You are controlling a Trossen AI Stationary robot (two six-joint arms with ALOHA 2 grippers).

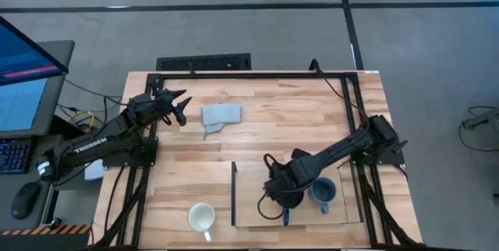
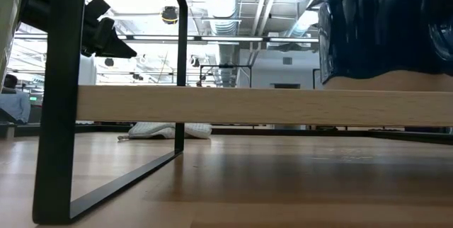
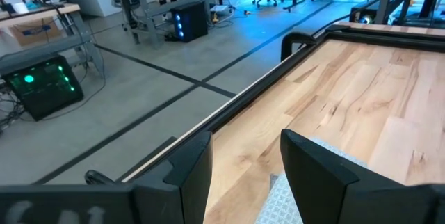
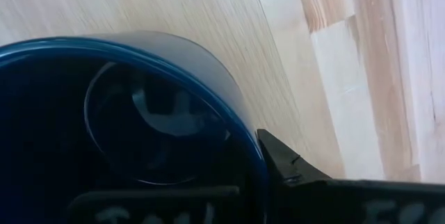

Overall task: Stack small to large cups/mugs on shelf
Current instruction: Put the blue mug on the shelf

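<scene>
The dark navy mug (image 1: 289, 194) stands on the pale plywood shelf (image 1: 257, 208), and my right gripper (image 1: 282, 189) is shut on its rim. In the low view the navy mug (image 2: 382, 26) rests by its base on the shelf board (image 2: 248, 105). The small grey-blue mug (image 1: 323, 192) stands upright on the shelf just right of it. The white mug (image 1: 201, 218) stands on the tabletop, left of the shelf's dark strip (image 1: 233, 192). My left gripper (image 1: 179, 109) hovers open at the far left, beside the grey cloth (image 1: 221, 116). My right gripper holds the navy mug by its rim (image 4: 240, 137), one finger inside the cup and the other finger (image 4: 285, 165) outside the wall. It comes from above, slanting in from the table's right. The mug sits upright with its base on the shelf.
The folded grey cloth (image 3: 278, 203) lies on the far part of the table beside my left gripper (image 3: 243, 182). A black frame rail (image 1: 257, 75) runs along the far edge. Bare tabletop lies between the cloth and the shelf.
</scene>
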